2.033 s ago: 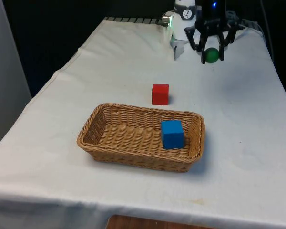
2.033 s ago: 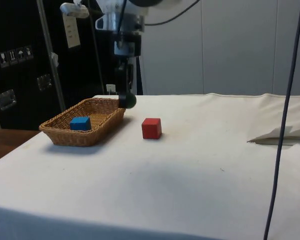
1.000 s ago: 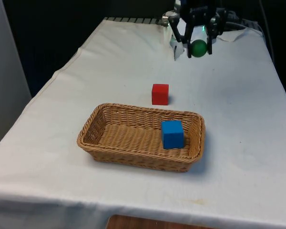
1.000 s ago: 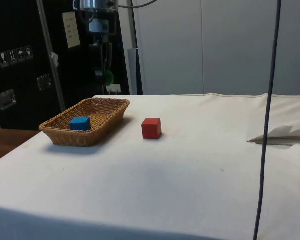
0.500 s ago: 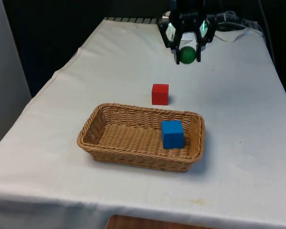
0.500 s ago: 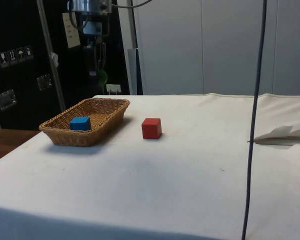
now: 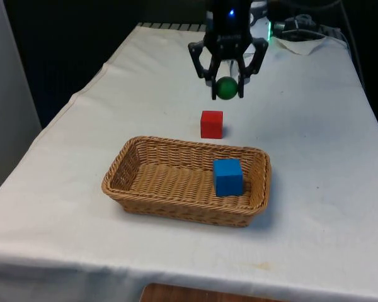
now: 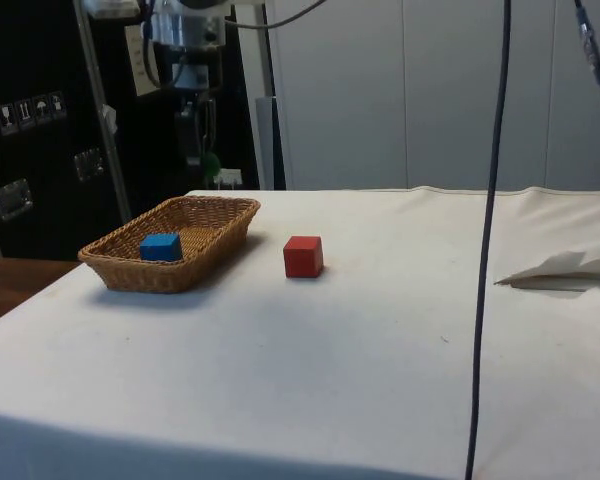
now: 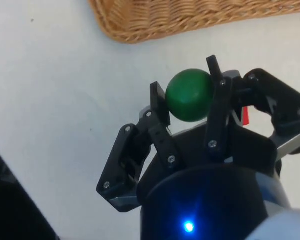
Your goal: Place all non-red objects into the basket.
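Gripper point(image 7: 226, 85) hanging in the air above the white tablecloth point(image 7: 315, 163), fingers point(image 9: 219, 107) clamped on one green ball point(image 7: 226, 87), pinched from two sides with the ball bulging out between them. Seen in the wrist view too: gripper point(image 9: 189, 97) pressed against the ball point(image 9: 189, 95), with cloth point(image 9: 55, 95) below and the wicker rim of the basket point(image 9: 190, 17) near. In the side view, ball point(image 8: 211, 165) held well above table height beyond the basket point(image 8: 170, 245), gripper point(image 8: 206, 160) pointing straight down.

One red cube point(image 7: 211, 124) resting on the cloth, apart from the basket and at about 12 o'clock from its far rim in the front view; gripper and ball higher in that picture, at roughly 1 o'clock from the cube, not touching it. In the side view, red cube point(image 8: 303, 256) at 3 o'clock from the basket, near but separate.

One rectangular wicker basket point(image 7: 138, 182) lying flat on the cloth, holding one blue cube point(image 7: 228, 177) toward its end on the front view's right, close against the wall there. Same blue cube point(image 8: 161, 246) visible over the near rim in the side view.

Count: two cubes, one ball, one basket.
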### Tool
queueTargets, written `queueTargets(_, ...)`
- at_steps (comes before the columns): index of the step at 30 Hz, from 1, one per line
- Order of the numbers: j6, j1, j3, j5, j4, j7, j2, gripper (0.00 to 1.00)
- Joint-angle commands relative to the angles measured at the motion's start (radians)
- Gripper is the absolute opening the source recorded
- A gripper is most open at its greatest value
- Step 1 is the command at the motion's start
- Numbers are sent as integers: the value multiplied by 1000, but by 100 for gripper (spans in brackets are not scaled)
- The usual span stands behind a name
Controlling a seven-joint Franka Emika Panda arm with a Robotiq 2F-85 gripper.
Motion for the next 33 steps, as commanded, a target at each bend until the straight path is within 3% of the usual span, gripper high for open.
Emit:
queueTargets(1,22,-1,0,1,-4,-5,9,0)
queueTargets(5,30,-1,-1,0,-3,-3,22,0)
queueTargets(12,99,-22,-2,25,19,-35,86,0)
queueTargets(13,98,-12,-11,16,10,-26,80,0)
queueTargets(14,104,-24,-4,30,25,-40,96,0)
queueTargets(21,127,-42,-21,80,92,-87,181,0)
queueTargets(22,121,-28,-30,66,79,-72,169,0)
queueTargets(23,129,-44,-24,88,102,-94,192,0)
queueTargets(30,138,-60,-54,160,171,-160,277,0)
queueTargets(31,132,-47,-65,152,163,-149,271,0)
queueTargets(32,144,-64,-60,183,181,-179,296,0)
queueTargets(33,147,-65,-62,194,185,-187,304,0)
